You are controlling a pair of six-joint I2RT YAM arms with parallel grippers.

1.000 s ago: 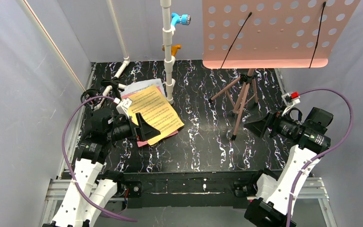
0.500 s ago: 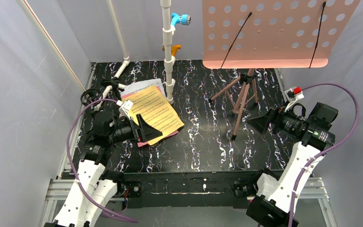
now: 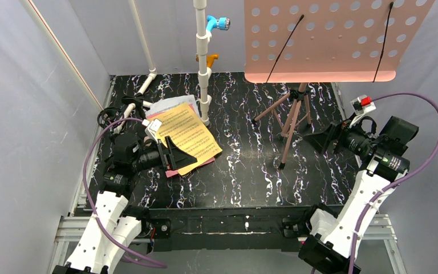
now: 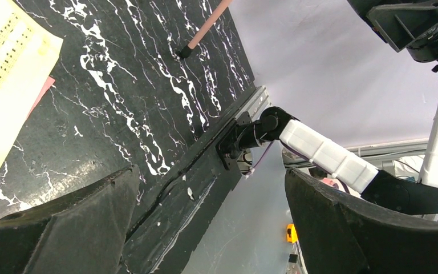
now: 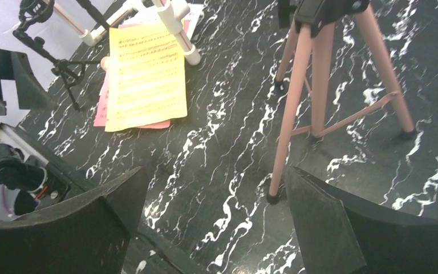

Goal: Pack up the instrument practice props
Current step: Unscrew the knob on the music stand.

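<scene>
1. The left gripper is spread wide with nothing between its fingers. It hangs above the near left edge of the stack of sheet-music pages, apart from the paper.
2. The yellow page lies on top of the stack, printed side up, on the left half of the black marbled bench. A pink page sticks out from under it along its near edge, and a white page shows at the far end.
3. The far corner of the stack lies just beside the foot of the white pipe frame, which stands upright and carries a blue fitting and an orange fitting.
4. The pink music stand stands upright on its three legs on the right half of the bench, well apart from the pages. Its hole-punched desk is raised above the tripod with two thin black arms lying across its face.
5. The right gripper is also released and empty. It hovers near the right side of the tripod, facing the legs without touching them; in the right wrist view the nearest leg stands between the two fingers, farther ahead.
</scene>
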